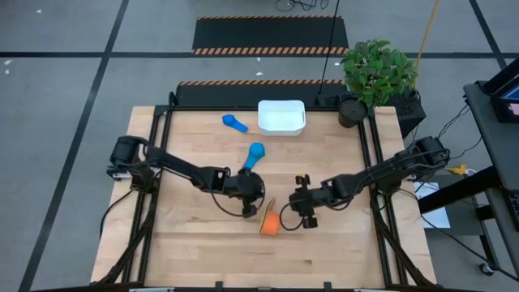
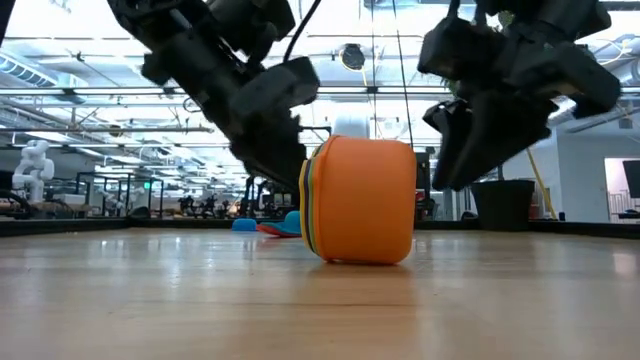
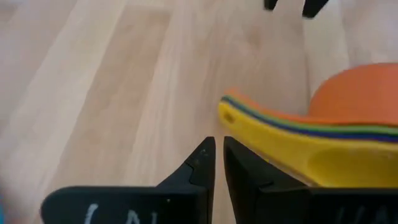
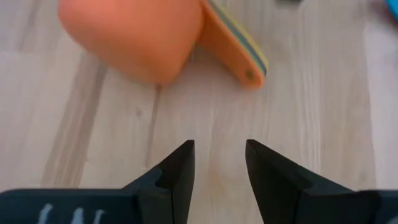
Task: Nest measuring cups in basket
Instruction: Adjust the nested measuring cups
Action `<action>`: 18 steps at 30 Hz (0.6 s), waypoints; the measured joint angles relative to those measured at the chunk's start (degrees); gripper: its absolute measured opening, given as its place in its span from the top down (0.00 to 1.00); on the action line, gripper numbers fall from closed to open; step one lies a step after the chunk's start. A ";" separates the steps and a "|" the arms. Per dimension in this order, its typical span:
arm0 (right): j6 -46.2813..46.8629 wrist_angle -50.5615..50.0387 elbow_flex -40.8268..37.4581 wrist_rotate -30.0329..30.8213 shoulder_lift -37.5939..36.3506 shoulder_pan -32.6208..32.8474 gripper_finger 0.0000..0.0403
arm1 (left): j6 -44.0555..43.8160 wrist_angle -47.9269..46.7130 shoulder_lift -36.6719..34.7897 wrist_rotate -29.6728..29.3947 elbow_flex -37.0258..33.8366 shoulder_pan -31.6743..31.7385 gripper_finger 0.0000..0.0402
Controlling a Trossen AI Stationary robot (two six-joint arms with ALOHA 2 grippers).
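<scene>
Lying on its side on the table, the orange-outside stack of nested measuring cups sits between both jaw pairs, touching neither. Left gripper beside the stacked handles, fingers almost together, empty. Right gripper just short of the stack, jaws partly apart, empty; basket and two blue cups well beyond.

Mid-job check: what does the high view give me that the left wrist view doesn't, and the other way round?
Only the high view shows the white basket at the table's far edge, two loose blue cups and the whole right gripper. Only the left wrist view shows the stacked handles layered yellow, green, blue and orange, and the left gripper with its fingers nearly together, holding nothing. Both show the orange nested stack lying on its side on the wood.
</scene>
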 joint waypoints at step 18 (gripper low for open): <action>-1.00 -1.00 -0.04 0.18 0.04 0.53 0.66 | -2.72 15.47 8.08 1.88 0.02 -4.69 0.91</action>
